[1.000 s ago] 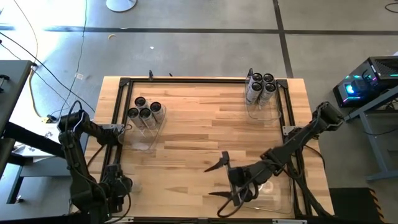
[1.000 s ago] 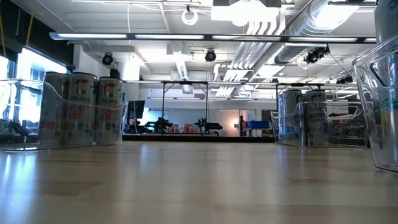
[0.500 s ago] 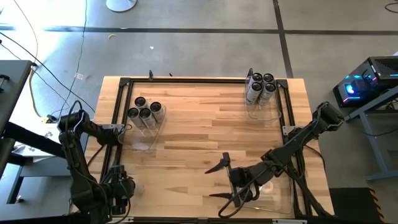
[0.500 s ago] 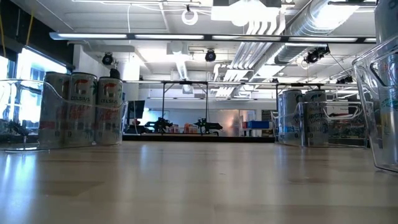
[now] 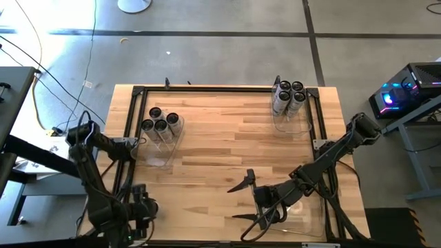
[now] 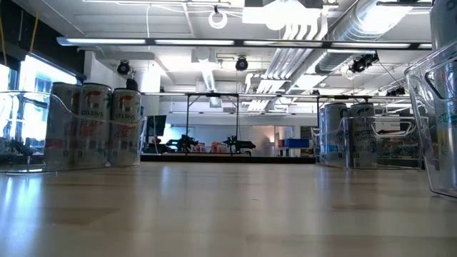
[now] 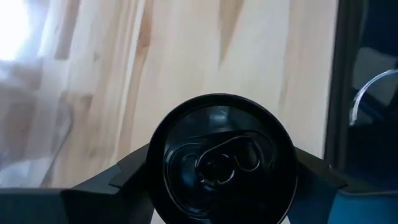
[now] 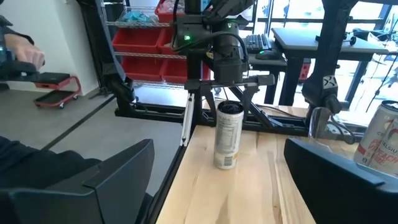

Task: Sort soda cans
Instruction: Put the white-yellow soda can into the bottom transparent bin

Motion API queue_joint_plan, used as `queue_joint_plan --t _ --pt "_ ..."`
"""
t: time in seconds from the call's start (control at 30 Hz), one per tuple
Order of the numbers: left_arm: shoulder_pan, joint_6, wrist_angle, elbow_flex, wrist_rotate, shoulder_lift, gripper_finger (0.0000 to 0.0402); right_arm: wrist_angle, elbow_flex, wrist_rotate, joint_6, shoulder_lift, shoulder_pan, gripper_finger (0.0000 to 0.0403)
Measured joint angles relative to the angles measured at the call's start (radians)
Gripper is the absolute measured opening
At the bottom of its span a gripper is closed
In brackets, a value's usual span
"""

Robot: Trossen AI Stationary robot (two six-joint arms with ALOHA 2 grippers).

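Left gripper (image 5: 140,207) shifted inward at near edge — straddling can (image 7: 219,157).

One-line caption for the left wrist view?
Left tool straddling a can seen top-down, a finger on each side, above the wooden table.

Four cans (image 5: 161,122) stand upright in a tight cluster at the left of the bench, dark round tops up, sides silvery with red print. Four more cans (image 5: 288,95) stand upright, packed together, at the far right corner; their print looks bluish in the low view. A single can (image 8: 228,135) stands upright at the near left bench edge, its dark top with the pull tab (image 7: 219,163) seen from straight above.
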Motion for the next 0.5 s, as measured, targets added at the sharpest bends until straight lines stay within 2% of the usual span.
queue_joint_plan --t 0.17,0.37,0.5 --pt "0.084 0.106 0.116 -0.001 -0.009 0.001 0.0253 -0.014 0.000 0.000 0.033 0.000 0.004 0.0355" --pt "0.203 0.317 0.335 -0.001 -0.011 0.001 0.0253 -0.047 0.000 0.007 0.085 0.000 0.008 0.0355" --pt "0.284 0.466 0.405 -0.001 -0.036 0.001 0.0253 -0.108 0.000 0.065 0.140 0.000 0.023 0.0355"
